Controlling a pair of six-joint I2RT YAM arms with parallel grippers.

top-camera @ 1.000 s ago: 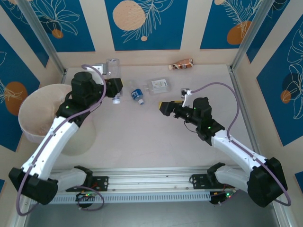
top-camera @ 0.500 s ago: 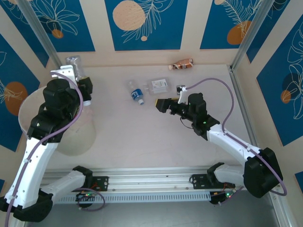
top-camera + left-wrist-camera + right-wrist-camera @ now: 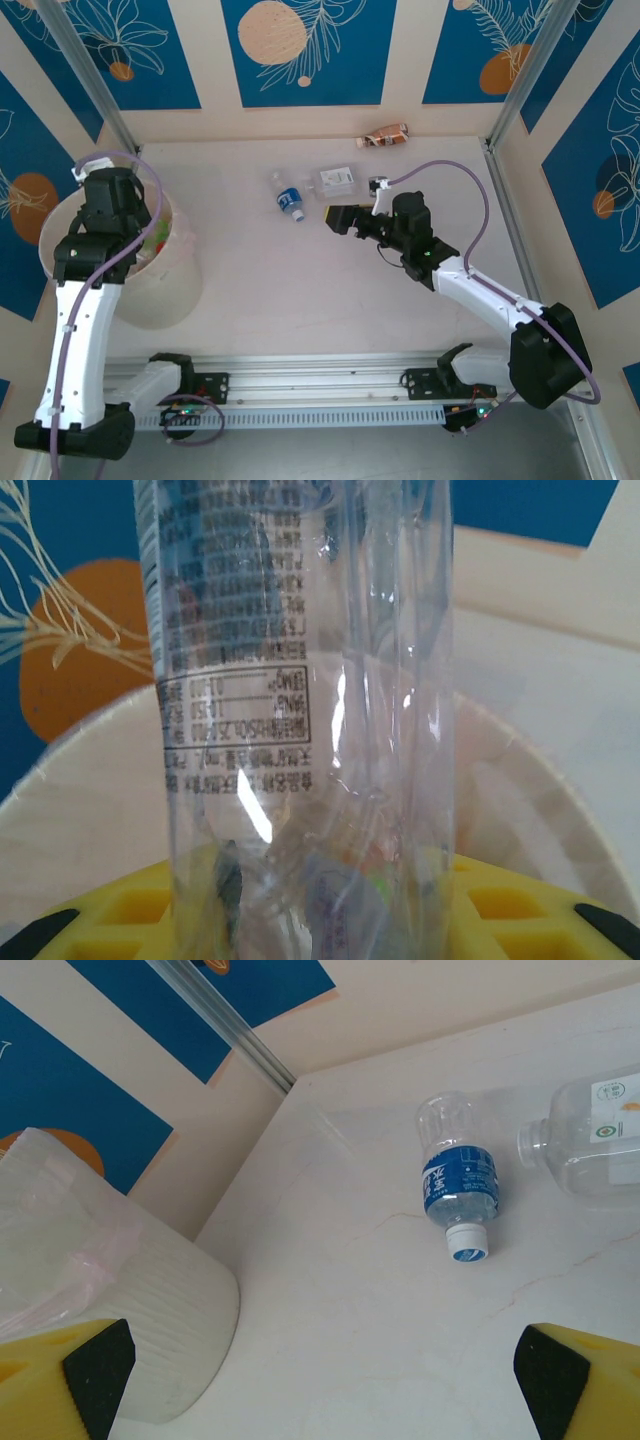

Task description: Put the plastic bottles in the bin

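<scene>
**A:** So, where do the bin and the left arm stand?

**B:** Seen from above, the bin [image 3: 165, 290], a wide pale round tub, sits at nine o'clock on the table [image 3: 300, 300]. The left arm reaches over its open mouth. In the left wrist view, the left gripper [image 3: 315, 915] is clamped on a clear bottle [image 3: 300, 680], which rises between the yellow pads [image 3: 510, 920] with small print on its label. The bin's rim curves behind it.

**A:** And the right arm?

**B:** The right gripper [image 3: 336, 218] hovers near the table's middle, jaws spread wide, holding nothing.

**A:** Which bottles lie loose?

**B:** A blue-labelled bottle [image 3: 289, 200] lies on its side at about ten o'clock from the right gripper, its white cap towards the arms. A flat clear bottle [image 3: 337, 181] with a white label lies just beside it, at twelve o'clock from that gripper. A brown-labelled bottle [image 3: 384, 136] rests against the far wall at one o'clock, well apart from both.
</scene>
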